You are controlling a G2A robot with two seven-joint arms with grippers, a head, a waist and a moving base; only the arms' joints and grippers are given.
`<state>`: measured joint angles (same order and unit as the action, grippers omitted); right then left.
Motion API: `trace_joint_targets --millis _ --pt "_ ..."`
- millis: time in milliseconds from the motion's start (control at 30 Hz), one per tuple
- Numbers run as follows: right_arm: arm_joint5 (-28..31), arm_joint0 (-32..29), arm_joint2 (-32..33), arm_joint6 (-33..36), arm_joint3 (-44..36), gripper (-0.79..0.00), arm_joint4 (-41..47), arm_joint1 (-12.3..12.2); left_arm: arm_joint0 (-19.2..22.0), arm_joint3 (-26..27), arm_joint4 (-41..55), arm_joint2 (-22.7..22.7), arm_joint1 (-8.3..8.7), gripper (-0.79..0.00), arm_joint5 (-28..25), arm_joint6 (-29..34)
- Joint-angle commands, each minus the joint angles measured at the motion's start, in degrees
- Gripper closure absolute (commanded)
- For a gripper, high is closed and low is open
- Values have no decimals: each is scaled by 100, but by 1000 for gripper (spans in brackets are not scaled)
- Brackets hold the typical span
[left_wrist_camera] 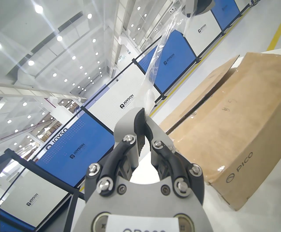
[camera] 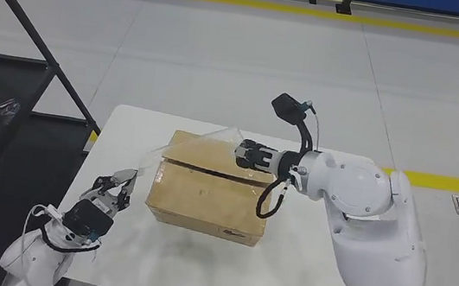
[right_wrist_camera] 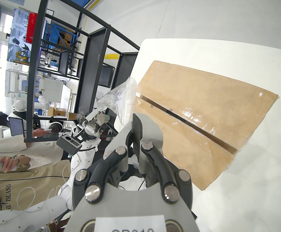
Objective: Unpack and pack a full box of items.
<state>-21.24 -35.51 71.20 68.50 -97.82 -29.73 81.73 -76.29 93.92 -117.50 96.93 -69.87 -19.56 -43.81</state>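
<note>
Contents hidden inside shut box [left_wrist_camera: 219, 131]; one end cut off in L wrist view.

A white round-cornered table [camera: 196, 261] bears one thing; a brown rectangular cardboard box [camera: 205, 194] lies flat on it, just beside the left claw [camera: 124, 180]; its far edge sits under the right claw [camera: 241, 155].

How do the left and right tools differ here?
The left tool is off the box, beside its side; the right tool is above the box's top. The clear film is a thin strip at the left tool but a wider, spread-out sheet at the right tool. Both are shut on that film.
</note>
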Motion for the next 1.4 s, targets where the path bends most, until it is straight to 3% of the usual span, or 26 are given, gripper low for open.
trace_joint_targets --millis 0,100,333,533,700,733,1133,1367 --pt "-99 -74 7 168 119 0 384 5 11 6 -67 1 27 0 -19 -121" --pt "-593 123 116 784 569 0 1111 5 84 -111 -373 79 96 0 -56 -357" --pt "-416 767 -201 1041 2203 0 3271 -125 402 -560 -342 267 229 0 -451 -746" --pt "-648 1392 -1266 810 3161 0 5371 -422 676 -878 -234 269 323 0 -843 -874" --pt "-918 1841 -2160 539 3354 0 6933 -777 837 -1094 -197 249 396 0 -1060 -892" --pt "-1009 1939 -2309 448 3335 0 7046 -862 856 -1123 -207 256 413 0 -1087 -900" --pt "-1016 1881 -2303 367 3331 0 7087 -860 862 -1175 -203 296 444 0 -1077 -896" --pt "-1671 1748 -2498 -216 3418 0 8225 -799 956 -1365 -177 222 513 0 -1136 -770"
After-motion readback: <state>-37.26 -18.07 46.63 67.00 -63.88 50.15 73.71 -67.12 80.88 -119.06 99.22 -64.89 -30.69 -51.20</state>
